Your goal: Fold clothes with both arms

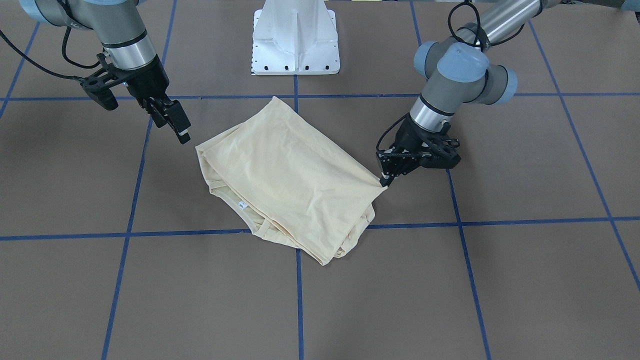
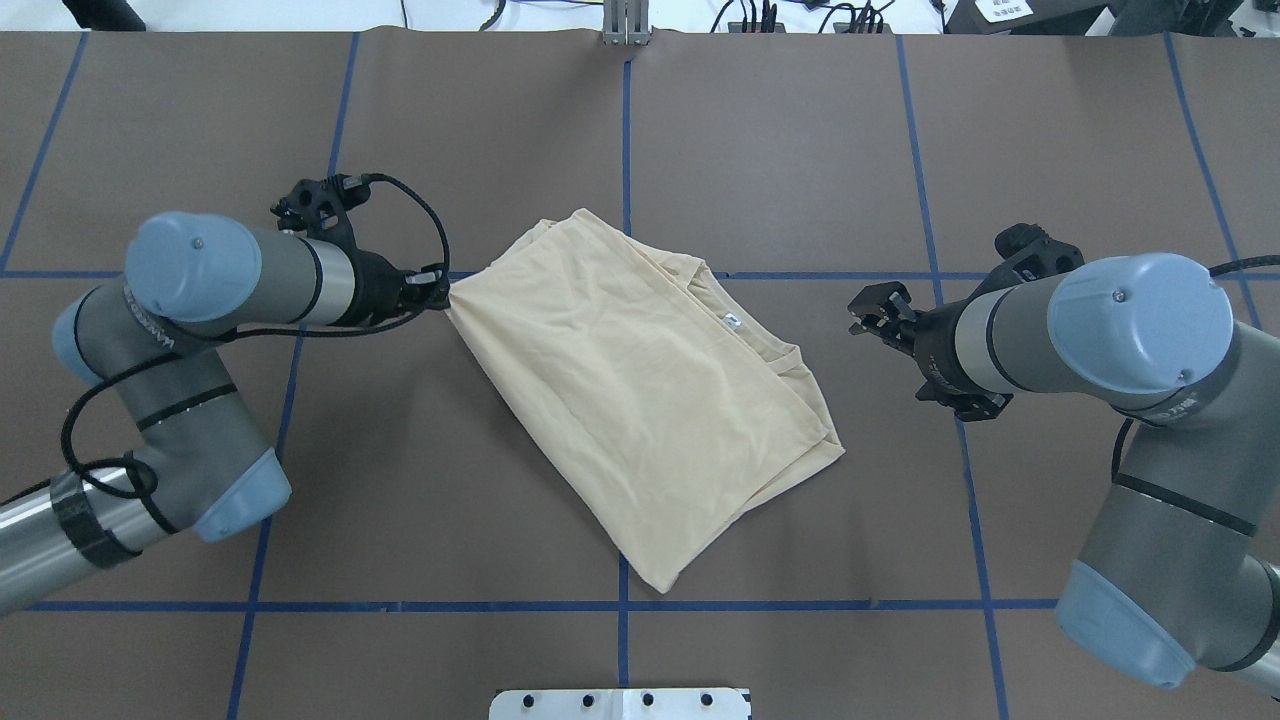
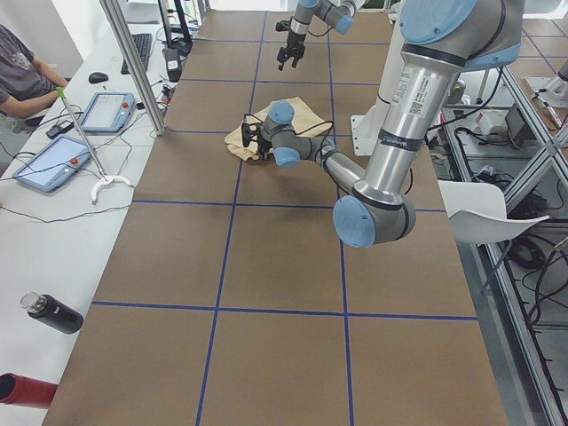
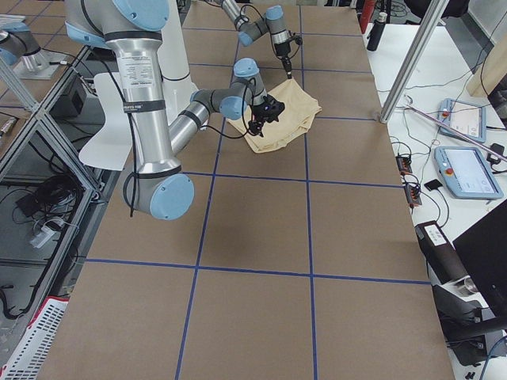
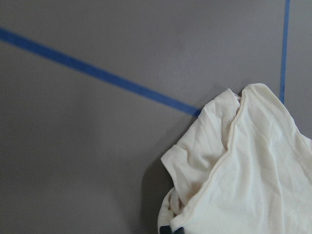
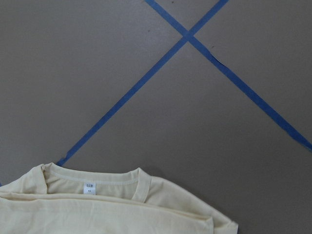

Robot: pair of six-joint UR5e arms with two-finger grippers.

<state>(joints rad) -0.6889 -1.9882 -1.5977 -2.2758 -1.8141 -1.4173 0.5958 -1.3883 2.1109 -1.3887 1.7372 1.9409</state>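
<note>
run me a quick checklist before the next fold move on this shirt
1. Left gripper shut on a corner of the shirt: ok; the cloth pulls to a point at its tips.
2. How many layers that pinch holds: cannot tell; bunched cloth hides the fingertips in the left wrist view.
3. Right gripper open and apart from the shirt: ok; it touches no cloth.
4. Collar and label in the right wrist view for aiming a grasp: ok.
5. Folded layers lined up: not ok; lower layers stick out along the collar edge and at the end farthest from the robot.
</note>
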